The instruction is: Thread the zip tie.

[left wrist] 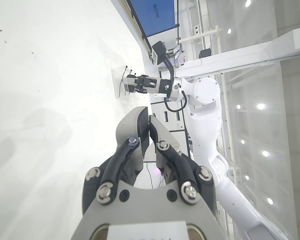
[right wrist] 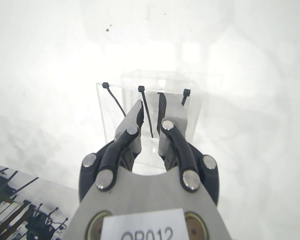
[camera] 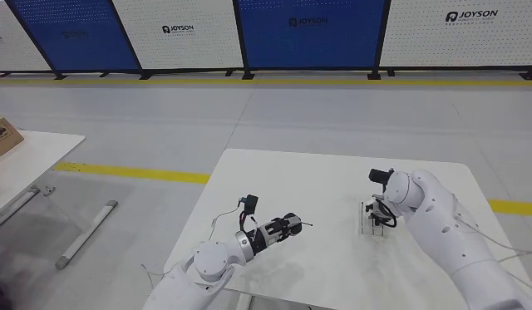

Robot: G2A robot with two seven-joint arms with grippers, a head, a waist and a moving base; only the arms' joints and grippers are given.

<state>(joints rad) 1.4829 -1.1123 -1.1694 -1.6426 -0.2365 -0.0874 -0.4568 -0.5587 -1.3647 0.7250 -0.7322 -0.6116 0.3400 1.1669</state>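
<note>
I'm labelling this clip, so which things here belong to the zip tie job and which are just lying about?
Job: three zip ties on the clear stand; right gripper, jaws open around the middle zip tie; left gripper, jaws shut.
Lying about: cardboard box on the side table; partition panels.

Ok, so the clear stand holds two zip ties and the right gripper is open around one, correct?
No: the right wrist view shows three zip ties on the clear stand, not two. The right gripper is open around one, the middle tie.
</note>
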